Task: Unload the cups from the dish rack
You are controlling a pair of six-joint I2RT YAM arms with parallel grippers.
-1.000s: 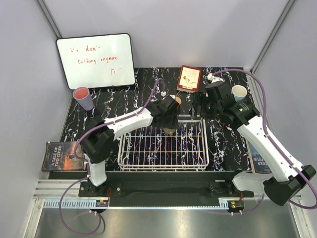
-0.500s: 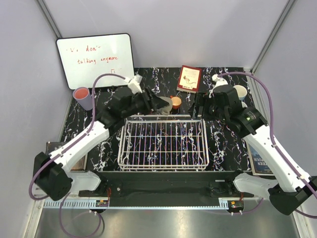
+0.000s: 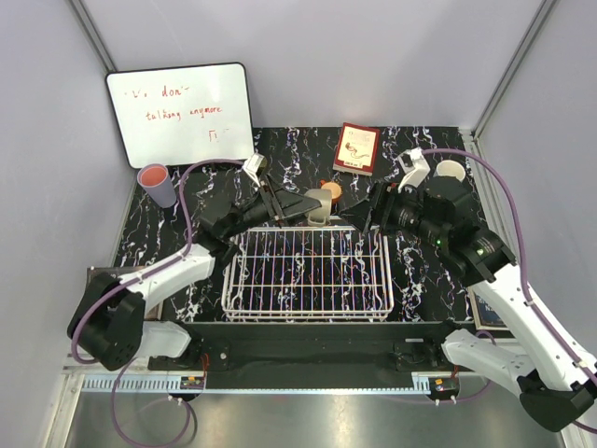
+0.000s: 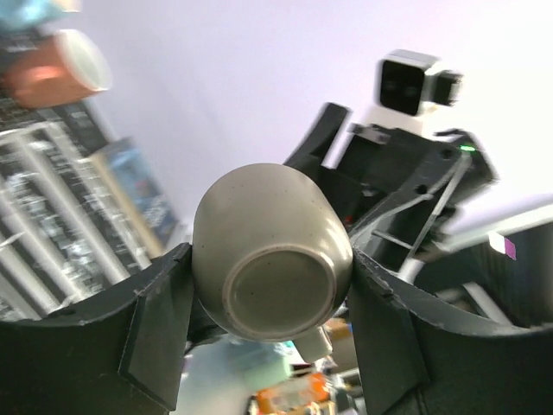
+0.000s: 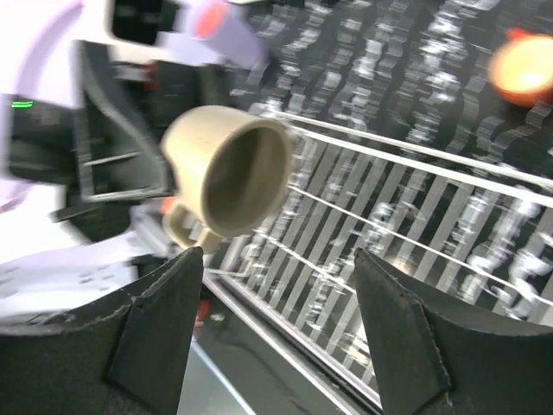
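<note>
My left gripper is shut on the grey-olive mug and holds it sideways in the air above the far edge of the white wire dish rack. In the left wrist view the mug's base sits between my fingers. My right gripper is open and empty, facing the mug's mouth from the right, a short way off. No cup shows inside the rack.
An orange-red mug stands just beyond the rack. A lavender tumbler stands far left and a pale cup far right. A whiteboard leans at the back. A small red book lies beside it. Books lie at both sides.
My left arm has swung out to the left and carried the grey-olive mug from the rack's far part up over its far edge. My right gripper has moved left towards the mug.
</note>
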